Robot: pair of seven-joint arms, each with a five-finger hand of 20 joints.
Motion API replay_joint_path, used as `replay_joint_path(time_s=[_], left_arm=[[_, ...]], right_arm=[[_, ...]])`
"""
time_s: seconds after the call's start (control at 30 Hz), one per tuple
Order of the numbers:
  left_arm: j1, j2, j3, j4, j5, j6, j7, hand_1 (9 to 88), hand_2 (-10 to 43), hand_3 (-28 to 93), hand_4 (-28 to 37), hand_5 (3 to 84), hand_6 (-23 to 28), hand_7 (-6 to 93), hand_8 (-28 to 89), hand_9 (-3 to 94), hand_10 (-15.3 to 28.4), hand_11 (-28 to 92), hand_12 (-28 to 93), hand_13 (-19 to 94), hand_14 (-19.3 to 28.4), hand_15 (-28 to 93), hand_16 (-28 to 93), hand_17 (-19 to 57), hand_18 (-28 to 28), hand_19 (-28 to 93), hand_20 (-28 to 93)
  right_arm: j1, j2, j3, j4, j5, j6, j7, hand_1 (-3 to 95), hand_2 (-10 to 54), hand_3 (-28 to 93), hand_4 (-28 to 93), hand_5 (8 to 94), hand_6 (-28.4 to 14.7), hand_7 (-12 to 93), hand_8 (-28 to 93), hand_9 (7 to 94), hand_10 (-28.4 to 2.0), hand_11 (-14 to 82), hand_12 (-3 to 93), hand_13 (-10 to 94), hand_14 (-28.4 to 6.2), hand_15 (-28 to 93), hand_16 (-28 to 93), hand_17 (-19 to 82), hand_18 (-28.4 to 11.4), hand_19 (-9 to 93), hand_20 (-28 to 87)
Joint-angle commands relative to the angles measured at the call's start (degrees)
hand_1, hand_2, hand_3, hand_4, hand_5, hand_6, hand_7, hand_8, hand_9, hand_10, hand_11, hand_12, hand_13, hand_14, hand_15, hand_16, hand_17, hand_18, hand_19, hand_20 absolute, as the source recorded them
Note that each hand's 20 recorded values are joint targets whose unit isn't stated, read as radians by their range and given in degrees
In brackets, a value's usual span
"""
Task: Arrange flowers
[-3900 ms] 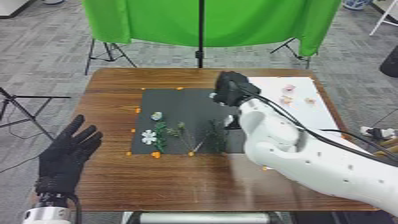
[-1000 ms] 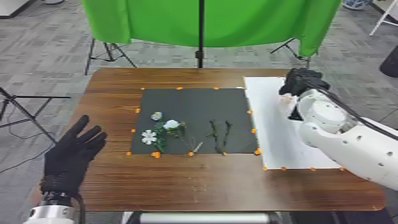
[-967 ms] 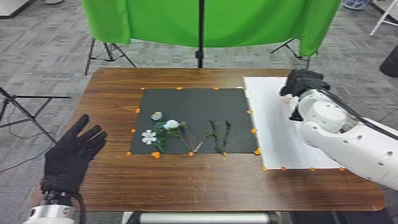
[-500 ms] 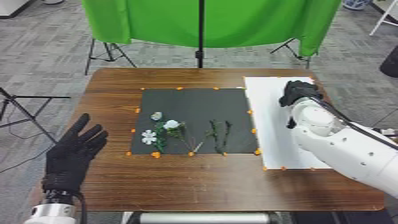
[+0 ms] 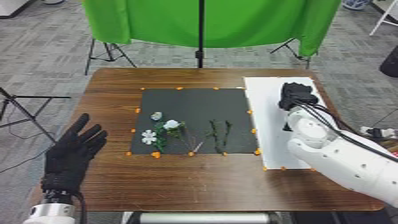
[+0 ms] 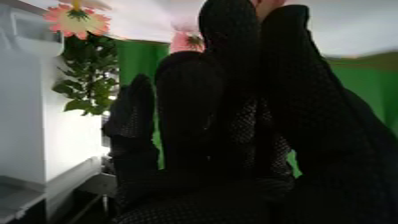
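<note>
On the right side of the white sheet, my right hand is held level over the place of the pink flowers. Its glove has nearly straight fingers in the right wrist view, with a pink flower at the tips; whether it is pinched I cannot tell. Two other pink flowers are close by. The dark mat bears a white bloom above thin stems, a white flower, a pale bud and two green stems. My left hand is open at the table's left edge.
Orange pieces line the edges of the mat and sheet on the brown table. A green backdrop hangs beyond the far edge. My right forearm crosses the table's right edge.
The right hand has gone from the mat's right edge to the white sheet, then slightly nearer. The white bloom now shows above the thin stems. My left hand has barely moved.
</note>
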Motion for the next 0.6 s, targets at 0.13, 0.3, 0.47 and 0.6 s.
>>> replay_joint_path(time_s=[0.13, 0.3, 0.47, 0.6], left_arm=[[1.7, -0.70, -1.01, -0.34, -0.02, 0.11, -1.04, 23.6, 5.5, 83, -23.7, 33.5, 7.4, 12.0, -11, 31.7, 19.4, 20, 8, 20, 26.2, 40, -9, -10.8, 28.4, 58, -1], [1.0, -0.22, -0.28, -0.10, -0.18, -0.15, -0.71, 23.6, 5.5, 83, -23.6, 33.4, 7.4, 11.8, -11, 31.4, 19.2, 20, 8, 20, 25.7, 40, -9, -10.8, 28.4, 58, -1], [1.4, -0.46, -0.95, -0.23, 0.25, -0.31, -1.31, 23.6, 5.5, 83, -23.4, 33.4, 7.5, 11.5, -11, 31.0, 19.0, 20, 8, 20, 25.5, 39, -9, -10.6, 28.0, 58, -1], [1.4, -1.07, -1.21, -0.19, 0.51, -0.16, -1.81, 23.6, 5.5, 83, -23.3, 33.3, 7.4, 11.5, -11, 30.8, 18.8, 20, 8, 20, 25.2, 39, -9, -10.5, 27.8, 58, -1]], right_arm=[[-2.8, -1.4, 2.9, -15.8, -1.8, 2.8, -10.1, 57.7, -9.5, 66, -28, 88.0, 2.8, 16, 2, 93.5, -5.9, 17.9, 35.7, 75, -4.3, 69, 24, 31, -20.4, 85, 46], [-2.4, -6.8, -0.4, -16.3, -3.5, 0.8, -13.3, 55.1, -9.5, 69, -28, 87.4, 3.0, 17, 2, 92.1, -6.6, 23.2, 34.4, 74, -4.8, 70, 23, 29, -20.4, 85, 46], [-2.0, -9.7, -3.1, -14.6, -4.1, 2.1, -13.6, 54.3, -9.5, 69, -28, 86.8, 3.4, 17, 2, 91.1, -6.7, 26.9, 33.6, 74, -4.9, 71, 22, 29, -20.4, 86, 46], [-2.6, -10.8, -2.8, -14.4, -4.0, 1.7, -14.2, 54.2, -9.5, 69, -28, 86.5, 3.5, 17, 2, 90.7, -6.8, 27.8, 33.6, 74, -4.9, 71, 22, 29, -20.5, 86, 46]])
